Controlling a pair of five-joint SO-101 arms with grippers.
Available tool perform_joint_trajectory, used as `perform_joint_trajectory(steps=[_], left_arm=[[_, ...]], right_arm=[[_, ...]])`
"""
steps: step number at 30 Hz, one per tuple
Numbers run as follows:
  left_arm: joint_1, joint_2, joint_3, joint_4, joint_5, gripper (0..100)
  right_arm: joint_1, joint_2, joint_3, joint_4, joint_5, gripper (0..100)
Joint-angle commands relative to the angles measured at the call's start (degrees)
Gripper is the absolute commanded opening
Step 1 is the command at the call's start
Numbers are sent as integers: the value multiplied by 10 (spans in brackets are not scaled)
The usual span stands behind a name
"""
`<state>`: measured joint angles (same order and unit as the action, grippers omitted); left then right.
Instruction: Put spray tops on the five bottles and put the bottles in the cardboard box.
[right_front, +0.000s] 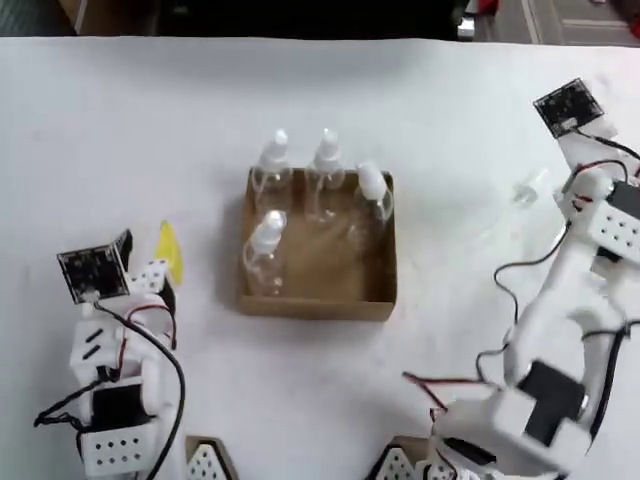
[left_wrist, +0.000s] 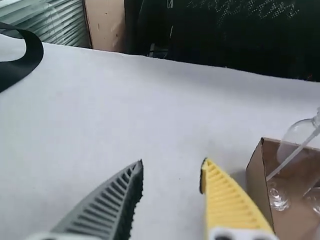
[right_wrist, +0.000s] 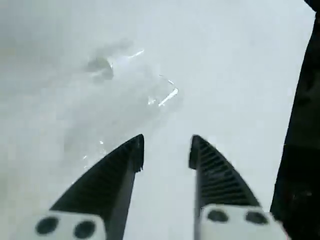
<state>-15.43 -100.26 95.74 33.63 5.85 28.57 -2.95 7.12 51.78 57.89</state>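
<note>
At table centre: a cardboard box (right_front: 318, 305), open-topped, in which four clear bottles (right_front: 326, 165) fitted with white spray tops are stood upright, three along the far wall and one nearer the front. Well apart from the box, on the bare white table (right_front: 150, 120) beside the right arm: a fifth bottle (right_front: 530, 188), clear, laid on its side; whether a spray top is fitted cannot be told. The right gripper (right_wrist: 166, 142) is held just short of this bottle (right_wrist: 125, 85), black fingers apart, nothing between them. The left gripper (left_wrist: 172, 167) is placed beside the box's near corner (left_wrist: 257, 170), its grey and yellow fingers spread, nothing held. Task status is judged as four of five boxed. Risks noted: the lying bottle may be rolled away if only one finger touches it; a smooth clear body may slip or be squeezed out of a closing grasp; the standing bottles may be toppled if the fifth is lowered onto them.
</note>
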Motion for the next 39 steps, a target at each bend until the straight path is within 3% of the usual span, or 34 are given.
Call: perform_joint_trajectory(steps=[1,6,13,17,21,26,28,34,39], left_arm=[[4,-9,-5,0,-8,181],[4,-9,-4,0,-8,181],[5,-9,-4,0,-8,181],[5,-9,-4,0,-25,181],[6,-9,-4,0,-33,181],[6,-9,-4,0,-33,181],[6,-9,-4,0,-33,181],[6,-9,-4,0,-33,181],[6,-9,-4,0,-33,181]], right_arm=[[3,80,-70,-116,-29,27],[2,229,-246,-107,-99,15],[-8,486,-575,26,-105,16],[-15,615,-747,51,-105,16],[-5,727,-883,64,-105,16],[30,804,-1028,174,-99,16],[42,799,-1026,219,-62,16],[70,760,-1017,436,168,16],[115,740,-1015,470,205,16]])
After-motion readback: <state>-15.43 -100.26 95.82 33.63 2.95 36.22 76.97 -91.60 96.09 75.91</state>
